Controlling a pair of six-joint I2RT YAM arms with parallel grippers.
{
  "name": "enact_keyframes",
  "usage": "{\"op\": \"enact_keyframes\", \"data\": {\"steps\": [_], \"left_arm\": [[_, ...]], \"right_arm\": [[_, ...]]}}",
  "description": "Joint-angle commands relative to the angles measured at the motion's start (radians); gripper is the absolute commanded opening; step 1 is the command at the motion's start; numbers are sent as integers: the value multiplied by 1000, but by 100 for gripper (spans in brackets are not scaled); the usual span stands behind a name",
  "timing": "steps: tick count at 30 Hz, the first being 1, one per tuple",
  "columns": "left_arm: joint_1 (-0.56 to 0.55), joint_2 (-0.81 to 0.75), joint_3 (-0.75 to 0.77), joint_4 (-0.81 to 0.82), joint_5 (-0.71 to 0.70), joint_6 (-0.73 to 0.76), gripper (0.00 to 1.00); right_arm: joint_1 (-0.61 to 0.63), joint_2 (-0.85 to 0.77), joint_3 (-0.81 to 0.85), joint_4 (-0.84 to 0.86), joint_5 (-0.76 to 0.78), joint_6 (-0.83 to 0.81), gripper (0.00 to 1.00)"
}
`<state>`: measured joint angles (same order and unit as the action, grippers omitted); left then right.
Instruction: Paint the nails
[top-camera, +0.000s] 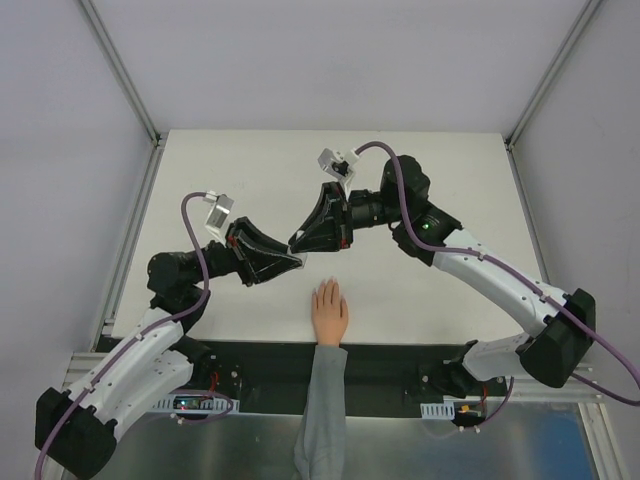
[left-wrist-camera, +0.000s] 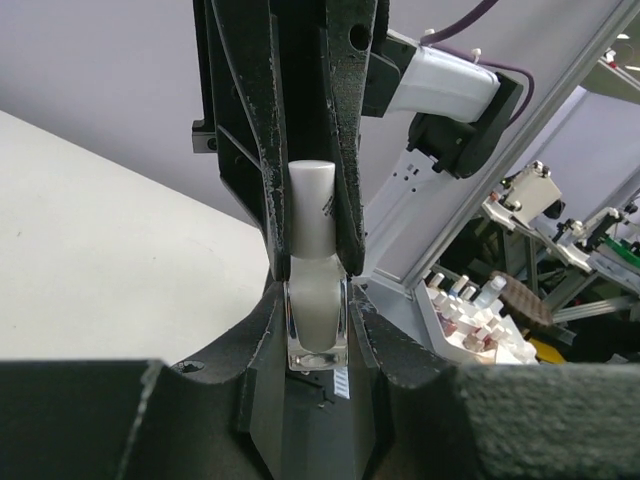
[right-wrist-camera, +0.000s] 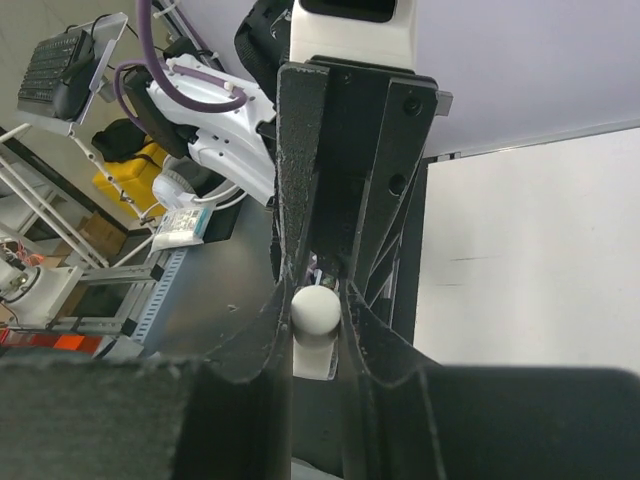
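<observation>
Nearest, the mannequin hand (top-camera: 329, 315) lies flat on the tabletop (top-camera: 250, 170), its nails (top-camera: 326, 289) pointing away. Just beyond them, the left hand (top-camera: 298, 262) is clenched on a small clear bottle (left-wrist-camera: 317, 335), and the right hand (top-camera: 294, 243) grips its white cap (right-wrist-camera: 316, 310).

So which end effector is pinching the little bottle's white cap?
The right end effector. Its fingers squeeze the white cap, while the left end effector grips the bottle's clear glass body instead.
</observation>
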<state>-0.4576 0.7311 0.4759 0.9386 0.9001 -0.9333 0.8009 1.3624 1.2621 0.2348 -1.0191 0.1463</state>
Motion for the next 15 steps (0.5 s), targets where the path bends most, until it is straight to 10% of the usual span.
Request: {"op": "enact_keyframes", "data": {"steps": [1,6,15], "left_arm": [[10,-100,29,-94,27,165,0],[10,-174,93,-343,-62,408,0],[10,-170,138,-458,-108,563,0]], "right_arm": [[-19,-48,13,101,-98,54,1],[-2,-89,25,-3,273,119,56],[131,-72,197,-376,723,82,76]]}}
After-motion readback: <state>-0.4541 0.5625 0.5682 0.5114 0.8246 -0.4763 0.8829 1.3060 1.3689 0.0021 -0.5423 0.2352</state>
